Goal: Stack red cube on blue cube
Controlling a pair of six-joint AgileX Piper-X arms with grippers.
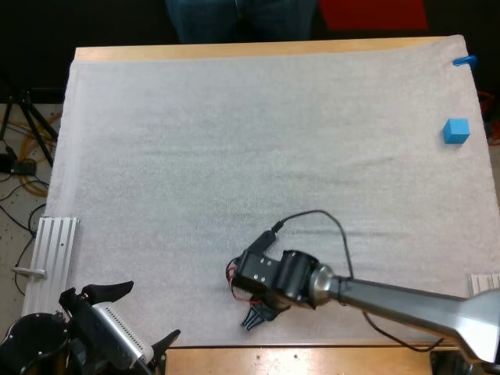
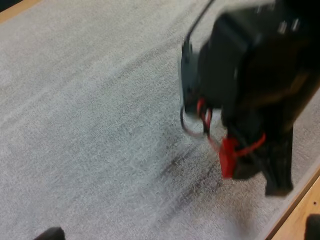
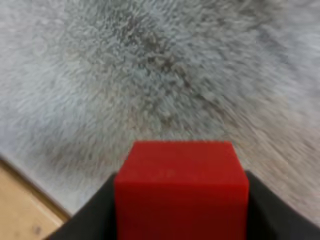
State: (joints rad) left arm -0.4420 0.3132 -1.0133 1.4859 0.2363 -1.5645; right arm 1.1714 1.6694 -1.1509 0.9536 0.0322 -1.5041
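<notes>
Clamping red cube [image 3: 181, 192] both sides, right hand [image 1: 254, 315] low by near edge of counter [image 1: 234, 361], likely set for carry to blue cube [image 1: 456, 130], well apart. Left hand [image 1: 137, 316] spread, empty.

You see a plain, bright red cube [image 3: 181, 190] between the right gripper's [image 1: 254, 316] black fingers [image 3: 95, 217]. Beneath the red cube, the mat [image 1: 234, 156] is white and fuzzy, with faint grey streaks. Well apart from the red cube, a light blue cube [image 1: 456, 130] shows. The table [image 1: 258, 49] edge is pale wood.
</notes>
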